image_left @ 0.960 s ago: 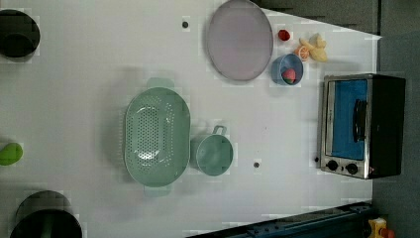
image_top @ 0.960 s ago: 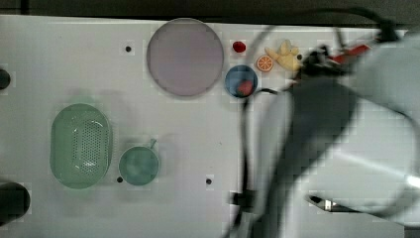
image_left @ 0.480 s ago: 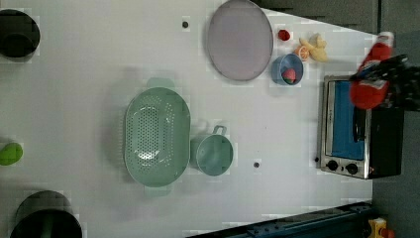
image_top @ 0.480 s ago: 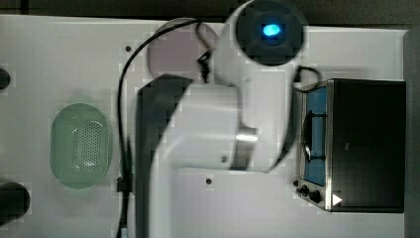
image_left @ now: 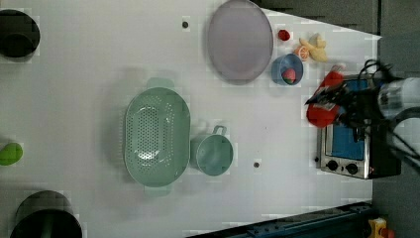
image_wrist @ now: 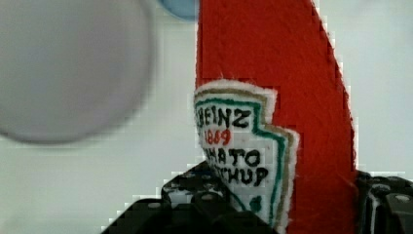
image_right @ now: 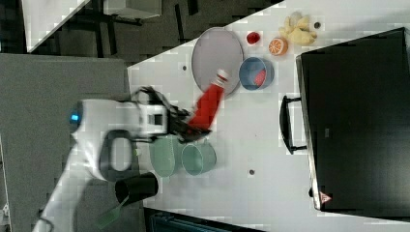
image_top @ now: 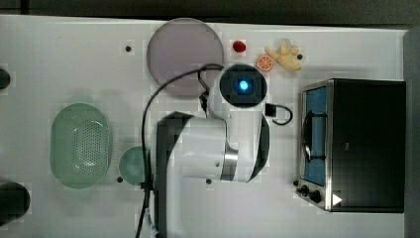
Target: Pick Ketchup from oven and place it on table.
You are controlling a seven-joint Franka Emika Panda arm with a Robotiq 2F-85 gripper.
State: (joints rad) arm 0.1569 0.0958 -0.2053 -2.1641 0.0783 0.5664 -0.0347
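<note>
Ketchup (image_right: 209, 107) counts as one bottle, and your gripper (image_right: 186, 126) is clenched on its lower body, holding it off the table (image_right: 251, 140) at mid-frame in the right view, white cap tilted toward the single grey plate (image_right: 215, 57); in the wrist view the dark fingers (image_wrist: 195, 204) press either side of the ketchup label; you have one oven (image_top: 354, 145) at the top view's right, one green colander (image_left: 156, 137), one teal cup (image_left: 213, 153), one blue bowl (image_left: 287, 69).
</note>
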